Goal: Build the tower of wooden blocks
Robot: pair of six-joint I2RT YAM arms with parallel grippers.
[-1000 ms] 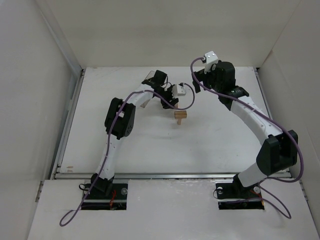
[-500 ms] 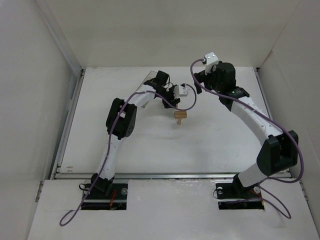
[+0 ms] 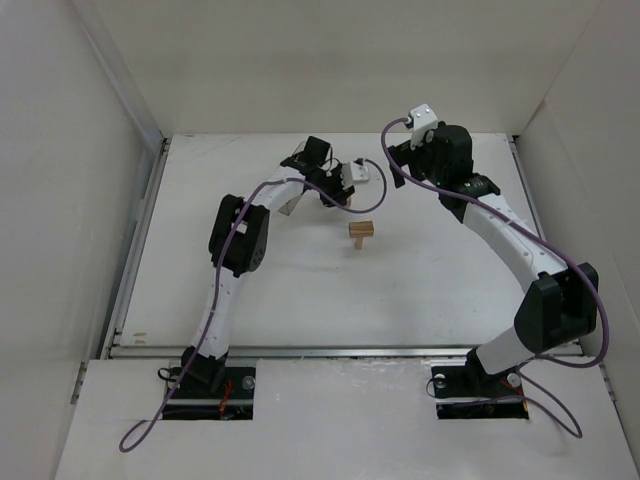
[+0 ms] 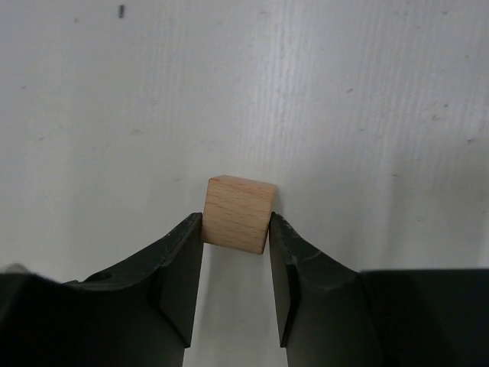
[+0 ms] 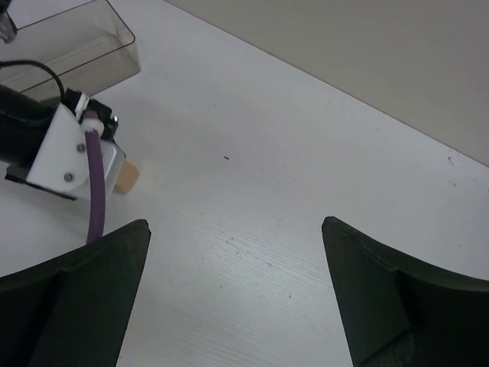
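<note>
One block (image 4: 238, 213) is clamped in the jaws of my left gripper (image 4: 236, 229), and the wood block tower (image 3: 361, 233) stands near it, toward the table's (image 3: 450, 260) near right, farther from my right gripper (image 5: 235, 225), whose jaws gape apart.

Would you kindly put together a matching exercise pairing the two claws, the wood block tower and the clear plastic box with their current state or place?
Things:
1. left claw
2. right claw
3. wood block tower
4. clear plastic box

States or places:
A. open, holding nothing
B. tan stack, apart from both claws
C. shut on a single wood block
D. see-through, lying by the left arm

Pairs: 1-C; 2-A; 3-B; 4-D
</note>
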